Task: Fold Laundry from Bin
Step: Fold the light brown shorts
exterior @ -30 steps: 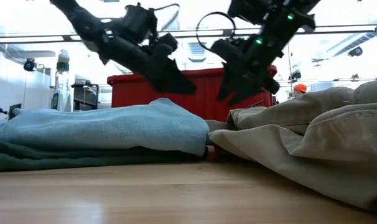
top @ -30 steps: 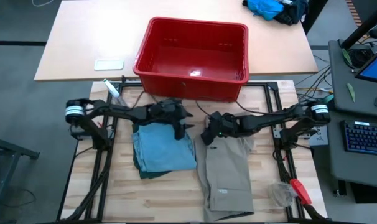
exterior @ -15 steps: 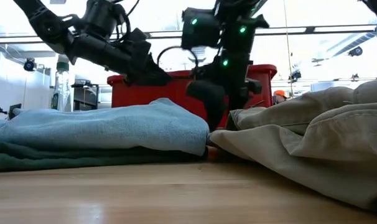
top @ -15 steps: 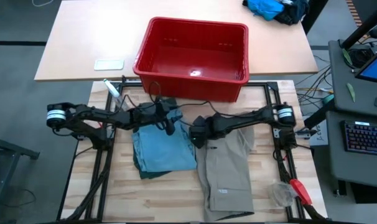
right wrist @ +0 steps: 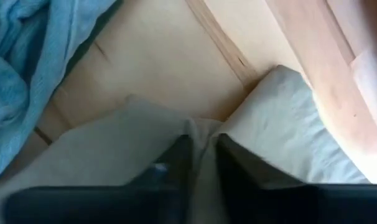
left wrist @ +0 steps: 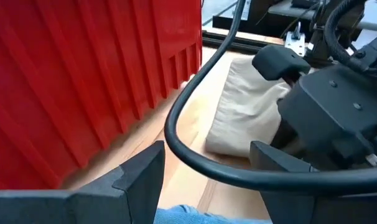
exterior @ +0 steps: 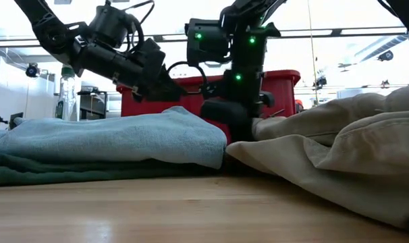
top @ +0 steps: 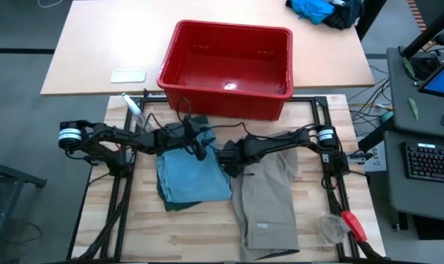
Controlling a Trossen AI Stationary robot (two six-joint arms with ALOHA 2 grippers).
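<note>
From above, the right gripper [top: 228,162] is now pressing down at the top-left corner of the khaki trousers [top: 269,202], having come down from just above it in the last second. The left gripper [top: 198,147] is hovering over the far edge of the light blue piece [top: 193,176], which is lying folded on the dark green shorts [top: 179,204]. The red bin [top: 226,62] is sitting empty behind them, so the khaki trousers are likely the last item left to fold. The table [top: 207,242] is pale wooden planks in a black frame; a bright blue heap [top: 313,9] is lying on the far desk, and a keyboard [top: 431,163] is sitting at the right.

At table height, the right gripper [exterior: 233,125] is sitting down between the two garments, and bright windows are glowing behind the bin [exterior: 211,98].

In the left wrist view, its fingers [left wrist: 135,174] are standing apart, holding nothing, pointing past the bin wall [left wrist: 83,74] toward the khaki cloth.

In the right wrist view, the dark fingers [right wrist: 179,158] are standing nearly together, pinching a ridge of khaki cloth [right wrist: 263,143]: a grip is forming for the next fold.
</note>
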